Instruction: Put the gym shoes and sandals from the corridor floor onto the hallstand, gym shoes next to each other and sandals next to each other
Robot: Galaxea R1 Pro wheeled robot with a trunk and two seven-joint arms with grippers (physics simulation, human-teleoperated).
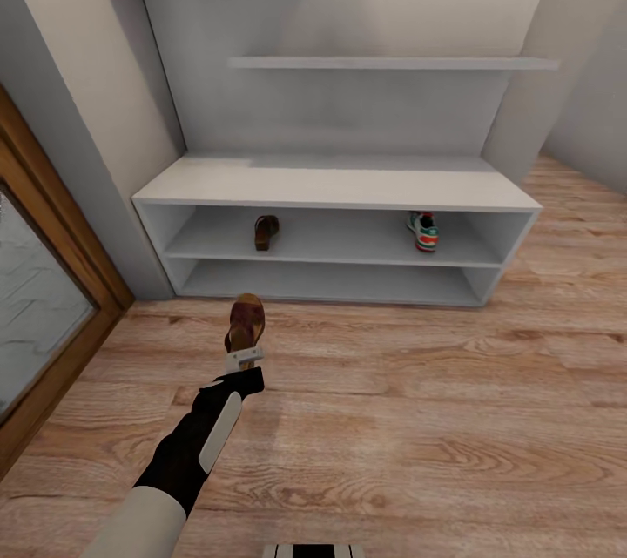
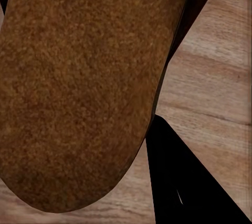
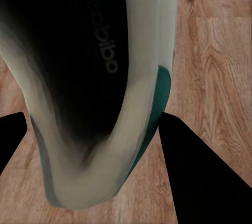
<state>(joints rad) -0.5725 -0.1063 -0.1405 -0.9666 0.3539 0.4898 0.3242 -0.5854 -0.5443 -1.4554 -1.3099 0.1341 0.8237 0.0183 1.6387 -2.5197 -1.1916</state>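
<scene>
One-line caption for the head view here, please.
Left gripper holds a dark brown leather sandal before the long white hallstand, whose upper shelf already carries another brown sandal and a white-green sneaker.

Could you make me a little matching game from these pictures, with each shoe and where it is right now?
Things:
1. sandal on the rack
2. gym shoe on the rack
3. second sandal
4. second gym shoe

Places:
A. right part of the hallstand's upper shelf
B. in the left gripper, above the floor
C. left part of the upper shelf
D. between the right gripper's fingers

Pairs: 1-C, 2-A, 3-B, 4-D
</scene>
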